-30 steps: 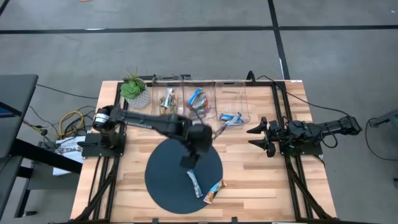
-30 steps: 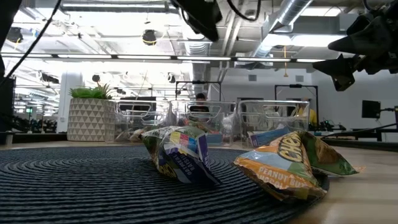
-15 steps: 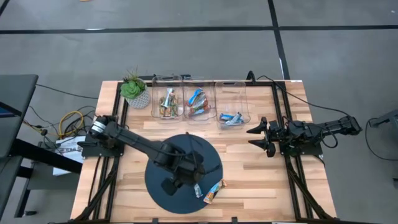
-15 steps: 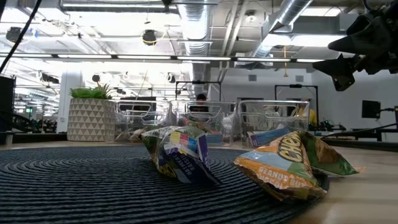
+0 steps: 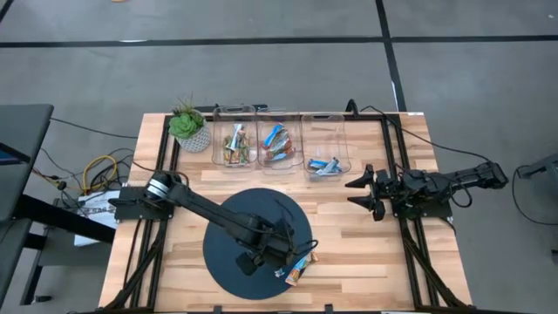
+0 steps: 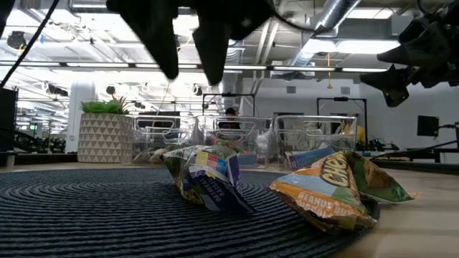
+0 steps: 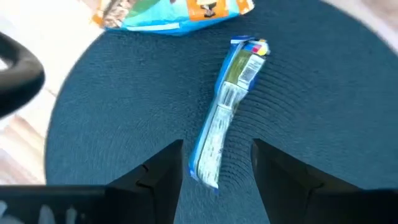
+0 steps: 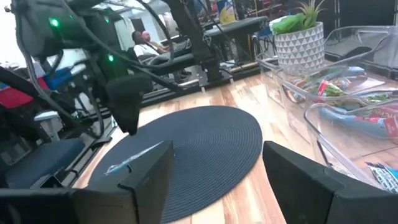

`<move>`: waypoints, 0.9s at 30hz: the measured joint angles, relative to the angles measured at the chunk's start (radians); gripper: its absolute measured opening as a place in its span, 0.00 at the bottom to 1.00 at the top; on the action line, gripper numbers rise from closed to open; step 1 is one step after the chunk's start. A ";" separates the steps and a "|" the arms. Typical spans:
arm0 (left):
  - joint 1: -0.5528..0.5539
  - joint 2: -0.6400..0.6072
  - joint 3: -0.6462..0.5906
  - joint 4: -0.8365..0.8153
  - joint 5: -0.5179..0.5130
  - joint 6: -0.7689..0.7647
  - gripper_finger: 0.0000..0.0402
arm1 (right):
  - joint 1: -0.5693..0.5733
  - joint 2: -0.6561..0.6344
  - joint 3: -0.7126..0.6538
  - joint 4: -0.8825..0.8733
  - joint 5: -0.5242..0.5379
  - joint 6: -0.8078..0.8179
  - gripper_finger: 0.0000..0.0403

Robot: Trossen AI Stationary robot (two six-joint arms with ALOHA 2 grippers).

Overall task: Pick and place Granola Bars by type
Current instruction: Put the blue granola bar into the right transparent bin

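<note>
On the round dark mat [image 5: 228, 235] lie two Granola Bars: a blue and silver one [image 7: 227, 106] and an orange and blue one [image 5: 300, 269] at the mat's right near rim. My left gripper [image 5: 272, 259] hangs open above the blue and silver bar, pointing steeply down. In the left wrist view its fingers stand on either side of the bar's near end. In the low view the gripper [image 6: 192, 72] is well above the bar [image 6: 206, 175]. My right gripper [image 5: 359, 192] waits open at the table's right side.
Three clear bins [image 5: 279, 144] stand in a row at the far edge, each with bars inside. A potted plant [image 5: 187, 126] stands to their left. Bare wood lies left and right of the mat.
My left gripper has swung from the mat's far side toward the table's near edge and come down over the blue and silver bar, rolling about its own axis as it went. The bars have not moved.
</note>
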 joint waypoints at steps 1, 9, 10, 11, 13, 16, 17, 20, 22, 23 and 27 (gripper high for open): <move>0.001 0.011 0.000 0.008 0.000 0.006 0.45 | 0.000 0.000 0.000 0.000 0.000 0.000 0.60; -0.002 0.079 0.000 0.056 0.000 0.045 0.45 | 0.000 -0.001 0.000 0.000 0.001 0.000 0.60; -0.002 0.088 0.000 0.055 0.002 0.045 0.45 | 0.000 -0.001 0.000 0.000 0.000 0.000 0.60; -0.002 0.096 0.000 0.054 0.002 0.045 0.45 | 0.000 -0.001 0.000 0.000 0.000 0.000 0.60; -0.004 0.110 0.000 0.055 0.001 0.058 0.45 | 0.000 -0.002 0.000 0.001 0.000 0.000 0.60; -0.005 0.133 -0.001 0.071 -0.011 0.074 0.45 | 0.000 -0.001 0.000 0.001 0.000 0.000 0.60; -0.005 0.140 -0.001 0.071 -0.010 0.074 0.45 | 0.000 -0.001 0.000 0.001 0.000 0.000 0.60; -0.005 0.144 -0.001 0.072 -0.004 0.074 0.45 | 0.000 -0.001 0.000 0.000 0.000 0.000 0.60; -0.004 0.143 -0.014 0.098 -0.002 0.074 0.45 | 0.000 0.000 0.000 0.001 0.000 0.000 0.60; -0.002 0.143 -0.021 0.102 -0.002 0.074 0.45 | 0.000 -0.001 0.000 0.001 0.000 0.000 0.60; 0.000 0.143 -0.053 0.118 0.001 0.071 0.45 | 0.000 -0.001 0.000 0.001 0.000 0.000 0.60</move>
